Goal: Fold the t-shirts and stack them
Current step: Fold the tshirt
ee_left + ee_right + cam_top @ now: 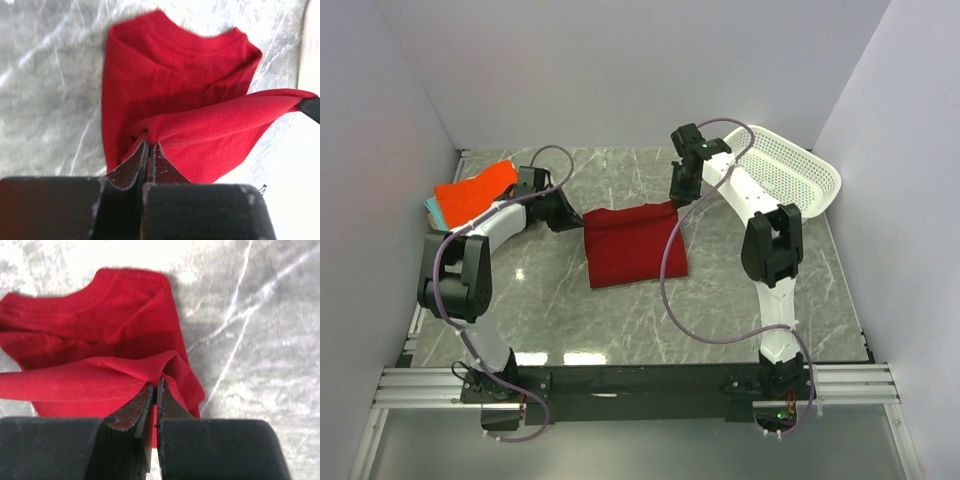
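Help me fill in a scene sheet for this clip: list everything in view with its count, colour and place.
red t-shirt: one, dark crimson, mid-table, a fold pinched up between the two grippers
orange t-shirt: one, bright orange, far left corner, lying on the teal one
teal t-shirt: one, only an edge showing under the orange one
basket: one, white perforated plastic, far right corner
table: one, grey marble pattern
cables: two, mauve, one looping off each arm
arms: two, white and black, bases at the near edge
left gripper: black, shut on the red t-shirt's far left corner
right gripper: black, shut on its far right corner
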Robot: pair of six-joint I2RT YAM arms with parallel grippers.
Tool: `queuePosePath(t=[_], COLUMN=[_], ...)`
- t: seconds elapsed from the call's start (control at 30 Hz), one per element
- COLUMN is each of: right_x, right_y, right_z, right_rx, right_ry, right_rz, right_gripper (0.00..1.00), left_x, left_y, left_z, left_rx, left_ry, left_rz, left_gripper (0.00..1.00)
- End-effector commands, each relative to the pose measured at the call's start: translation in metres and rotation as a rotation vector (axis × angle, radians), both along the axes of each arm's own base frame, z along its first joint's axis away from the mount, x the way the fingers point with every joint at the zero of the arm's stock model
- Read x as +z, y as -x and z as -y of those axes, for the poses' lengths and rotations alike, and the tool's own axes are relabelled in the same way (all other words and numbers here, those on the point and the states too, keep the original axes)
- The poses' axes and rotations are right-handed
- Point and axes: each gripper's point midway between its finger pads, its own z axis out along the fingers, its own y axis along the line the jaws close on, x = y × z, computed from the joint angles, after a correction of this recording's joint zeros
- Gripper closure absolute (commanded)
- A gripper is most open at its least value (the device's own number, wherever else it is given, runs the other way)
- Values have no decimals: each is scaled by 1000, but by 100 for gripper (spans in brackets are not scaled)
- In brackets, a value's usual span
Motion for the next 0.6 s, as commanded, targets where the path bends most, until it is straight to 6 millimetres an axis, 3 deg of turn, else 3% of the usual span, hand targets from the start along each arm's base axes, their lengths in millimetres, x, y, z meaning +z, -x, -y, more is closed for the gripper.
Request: queuePosePath(t=[0.0, 0.3, 0.33, 0.37, 0.47, 0.5, 0.57], right_x=[6, -16, -14, -17, -9, -3, 10], right_y=[-23, -38, -40, -42, -47, -49, -53], right_z=[12, 1, -2, -4, -12, -15, -19], right_rx=[-5, -2, 1, 3, 22, 30, 36], right_ry=[24, -23, -33, -41, -78, -99, -122], right_rz=[50, 22, 30, 24, 43, 56, 90], right_gripper=[100, 100, 100, 77, 35, 23, 19], left_x=[19, -3, -4, -6, 2, 9, 15], left_y=[-29, -41, -43, -43, -47, -49, -50], left_z=[-10, -16, -18, -21, -26, -26, -26], left_rx=[4, 7, 19, 30, 58, 57, 49], left_ry=[-15, -37, -48, -56, -74, -76, -73], left_rz=[103, 54, 52, 46, 68, 91, 114], left_gripper=[100, 99, 90, 58, 21, 18, 16])
